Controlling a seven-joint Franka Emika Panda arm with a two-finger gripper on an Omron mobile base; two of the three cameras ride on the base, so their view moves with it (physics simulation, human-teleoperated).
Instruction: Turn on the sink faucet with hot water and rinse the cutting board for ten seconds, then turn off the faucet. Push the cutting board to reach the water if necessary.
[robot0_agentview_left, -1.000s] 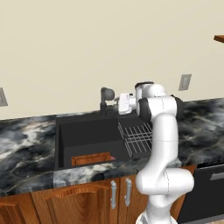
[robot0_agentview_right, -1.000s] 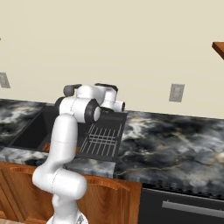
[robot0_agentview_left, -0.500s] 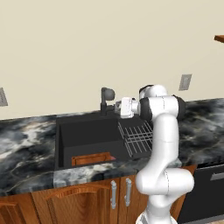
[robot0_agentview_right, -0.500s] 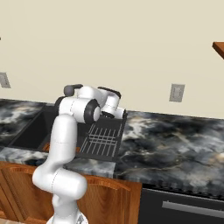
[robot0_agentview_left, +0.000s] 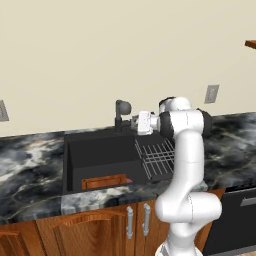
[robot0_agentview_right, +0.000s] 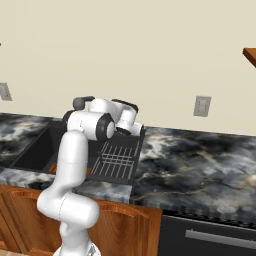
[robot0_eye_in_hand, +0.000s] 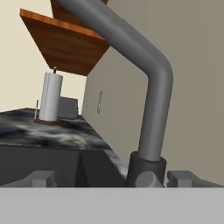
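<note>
One cutting board (robot0_agentview_left: 103, 181) lies lengthwise along sink's (robot0_agentview_left: 95, 150) front.

Two base views look forward and down from behind-left and behind-right, sharing the large matte black rectangular sink (robot0_agentview_left: 100, 155) (robot0_agentview_right: 42, 147), while the hand view sits very near the dark grey bent-pipe faucet (robot0_eye_in_hand: 148, 109).

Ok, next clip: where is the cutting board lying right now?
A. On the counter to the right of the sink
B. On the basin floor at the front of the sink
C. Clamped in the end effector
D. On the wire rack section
B: in the left base view the cutting board lies flat on the floor of the sink by its front wall, left of the wire rack, while the open end effector is up by the sink faucet.
</note>
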